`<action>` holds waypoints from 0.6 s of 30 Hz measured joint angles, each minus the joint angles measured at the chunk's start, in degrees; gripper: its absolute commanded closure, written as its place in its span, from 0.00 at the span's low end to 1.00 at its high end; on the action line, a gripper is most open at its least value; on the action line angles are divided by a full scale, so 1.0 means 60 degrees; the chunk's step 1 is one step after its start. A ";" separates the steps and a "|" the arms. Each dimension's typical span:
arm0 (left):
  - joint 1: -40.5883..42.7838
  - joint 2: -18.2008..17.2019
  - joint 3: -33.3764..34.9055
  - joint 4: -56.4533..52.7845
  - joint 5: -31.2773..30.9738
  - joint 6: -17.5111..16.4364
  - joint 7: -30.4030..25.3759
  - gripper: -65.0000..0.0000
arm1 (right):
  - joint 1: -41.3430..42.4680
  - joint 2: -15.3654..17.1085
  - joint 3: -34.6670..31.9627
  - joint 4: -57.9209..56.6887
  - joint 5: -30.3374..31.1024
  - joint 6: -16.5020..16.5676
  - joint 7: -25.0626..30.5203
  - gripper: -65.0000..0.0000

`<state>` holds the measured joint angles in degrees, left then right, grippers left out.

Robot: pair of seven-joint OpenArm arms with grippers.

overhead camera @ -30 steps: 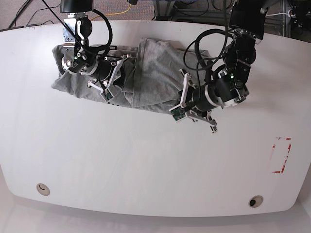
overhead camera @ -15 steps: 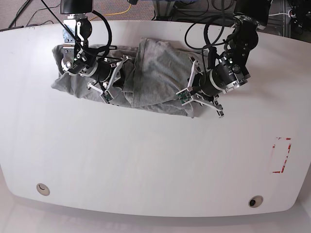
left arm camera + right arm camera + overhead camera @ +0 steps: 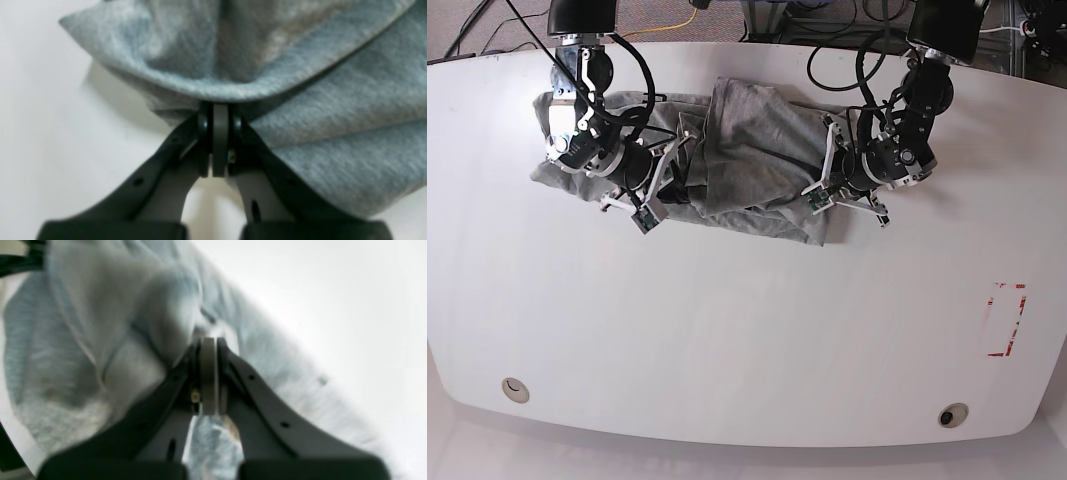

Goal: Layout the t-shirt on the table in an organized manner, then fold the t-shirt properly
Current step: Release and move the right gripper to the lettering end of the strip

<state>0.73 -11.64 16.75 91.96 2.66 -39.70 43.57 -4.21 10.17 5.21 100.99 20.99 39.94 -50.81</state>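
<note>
Your grey t-shirt (image 3: 747,150) lies bunched at the far side of the desk (image 3: 727,340), not yet spread. Left fingers (image 3: 218,110) and right fingers (image 3: 208,340) each pinch its fabric; folding remains.

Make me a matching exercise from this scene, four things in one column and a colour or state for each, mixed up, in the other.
Things:
1. t-shirt
2. table
3. left hand
4. rectangular outline mark

Colour or state:
A. red
B. shut on a fold of fabric
C. glossy white
D. heather grey, bunched up

Pairs: 1-D, 2-C, 3-B, 4-A
</note>
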 measured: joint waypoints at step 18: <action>-0.0015 0.0000 -0.0018 -0.0153 -0.0098 0.0040 -0.0248 1.00 | 0.0907 -0.0372 0.5282 0.1716 0.0025 0.0007 -0.2747 0.00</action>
<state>0.64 -11.64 16.64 91.05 2.07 -39.46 42.09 1.23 7.94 36.91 111.28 21.15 39.99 -67.29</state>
